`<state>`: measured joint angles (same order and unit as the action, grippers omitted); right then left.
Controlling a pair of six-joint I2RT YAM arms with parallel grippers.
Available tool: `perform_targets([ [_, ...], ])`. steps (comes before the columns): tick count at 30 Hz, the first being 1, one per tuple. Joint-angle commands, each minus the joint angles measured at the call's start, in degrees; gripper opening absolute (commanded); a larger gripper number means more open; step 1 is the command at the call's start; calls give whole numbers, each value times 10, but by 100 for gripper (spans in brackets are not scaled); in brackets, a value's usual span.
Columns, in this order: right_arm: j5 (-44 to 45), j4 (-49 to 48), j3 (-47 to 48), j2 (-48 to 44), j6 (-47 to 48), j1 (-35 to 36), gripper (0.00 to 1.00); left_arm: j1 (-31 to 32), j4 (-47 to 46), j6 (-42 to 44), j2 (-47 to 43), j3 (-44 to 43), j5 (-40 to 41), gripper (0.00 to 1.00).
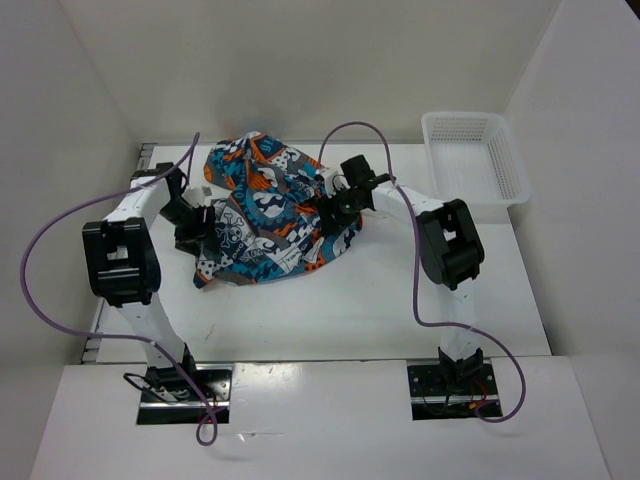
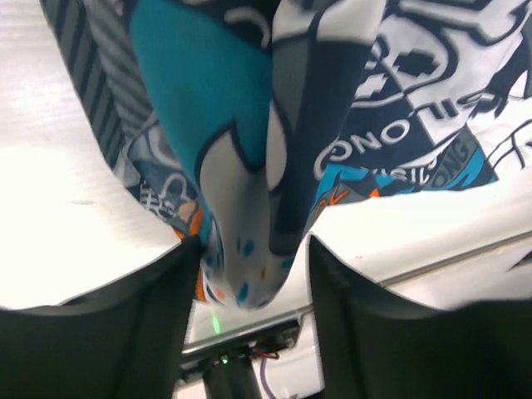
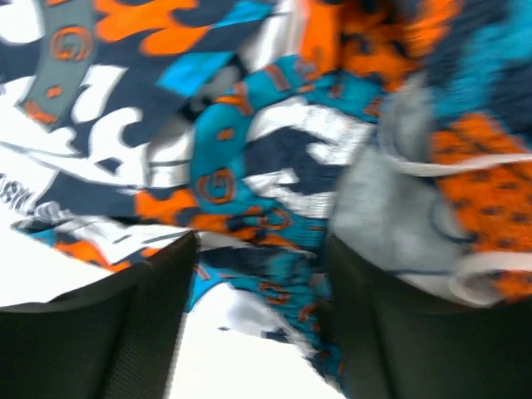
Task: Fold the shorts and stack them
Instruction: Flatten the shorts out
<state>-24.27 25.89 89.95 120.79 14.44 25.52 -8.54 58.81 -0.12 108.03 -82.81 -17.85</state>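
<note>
The shorts, printed in teal, orange, white and black, lie bunched at the back middle of the table. My left gripper is at their left edge. In the left wrist view a thick fold of the shorts fills the gap between the jaws, and the gripper is open around it. My right gripper is at the shorts' right edge. In the blurred right wrist view its jaws stand apart over the fabric, with bare table showing between them.
A white mesh basket stands at the back right corner. White walls close in the table on the left, back and right. Purple cables loop from both arms.
</note>
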Motion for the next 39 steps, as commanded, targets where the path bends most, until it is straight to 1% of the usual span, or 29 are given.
perform_targets([
  [1, -88, 35, -5, 2, 43, 2, 64, -21, 44, 1, -37, 2, -3, 64],
  [2, -88, 36, -17, 2, 43, 2, 58, -26, 44, 1, -42, 7, -3, 66],
  [3, -82, 36, -23, -4, 43, 2, 51, -31, 51, 1, -53, 7, 4, 69],
  [4, -73, 36, -37, -4, 51, 2, 51, -39, 56, 1, -62, 12, 4, 73],
  [5, -73, 36, -43, -4, 51, 2, 53, -39, 56, 1, -62, 22, 4, 75],
  [6, -67, 36, -49, -4, 51, 2, 62, -46, 67, 1, -69, 28, -2, 77],
  [8, -67, 36, -56, -4, 51, 2, 62, -46, 81, 1, -69, 47, -7, 79],
  [9, -74, 36, -56, -4, 51, 2, 62, -46, 101, 1, -69, 52, -7, 79],
  [10, -74, 36, -56, -9, 51, 2, 56, -46, 109, 1, -63, 52, -7, 79],
  [14, -93, 30, -56, -9, 32, 2, 47, -46, 119, 1, -53, 72, 20, 79],
  [15, -98, 30, -50, -9, 32, 2, 44, -46, 119, 1, -53, 72, 27, 79],
  [16, -98, 25, -50, -9, 32, 2, 36, -46, 119, 1, -39, 77, 33, 79],
  [19, -104, 20, -37, -15, 20, 2, 27, -46, 113, 1, -25, 77, 43, 79],
  [21, -104, 20, -22, -21, 15, 2, 27, -46, 77, 1, -14, 91, 84, 79],
  [23, -104, 14, -15, -21, 8, 2, 28, -40, 41, 1, -5, 91, 112, 79],
  [24, -111, 14, -8, -21, 2, 2, 28, -39, 34, 1, 7, 91, 112, 78],
  [25, -116, 14, -7, -21, -5, 2, 28, -26, 18, 1, 7, 91, 119, 75],
  [27, -121, 7, 6, -21, -11, 2, 24, -19, -2, 1, 14, 91, 126, 64],
  [28, -121, 7, 6, -21, -19, 2, 20, -19, -20, 1, 21, 91, 126, 48],
  [29, -121, 0, 11, -21, -20, 2, 11, -19, -27, 1, 31, 91, 126, 39],
  [30, -121, -8, 17, -27, -33, 2, 7, -19, -33, 1, 37, 91, 126, 27],
  [31, -121, -8, 17, -27, -34, 2, 3, -19, -38, 1, 42, 91, 126, 9],
  [32, -121, -15, 35, -27, -41, 2, 0, -19, -44, 1, 49, 84, 120, 5],
  [34, -121, -21, 60, -32, -48, 2, 0, -19, -44, 1, 49, 69, 106, 1],
  [35, -121, -21, 99, -32, -54, 2, 0, -19, -44, 1, 34, 36, 106, 0],
  [37, -121, -28, 146, -40, -69, -4, 0, -25, -33, 1, 18, -21, 118, 0],
  [38, -121, -33, 193, -53, -78, -4, 0, -31, -27, 1, -3, -57, 125, 0],
  [39, -121, -44, 216, -53, -87, -17, 0, -39, -14, 1, -13, -134, 137, 0],
])
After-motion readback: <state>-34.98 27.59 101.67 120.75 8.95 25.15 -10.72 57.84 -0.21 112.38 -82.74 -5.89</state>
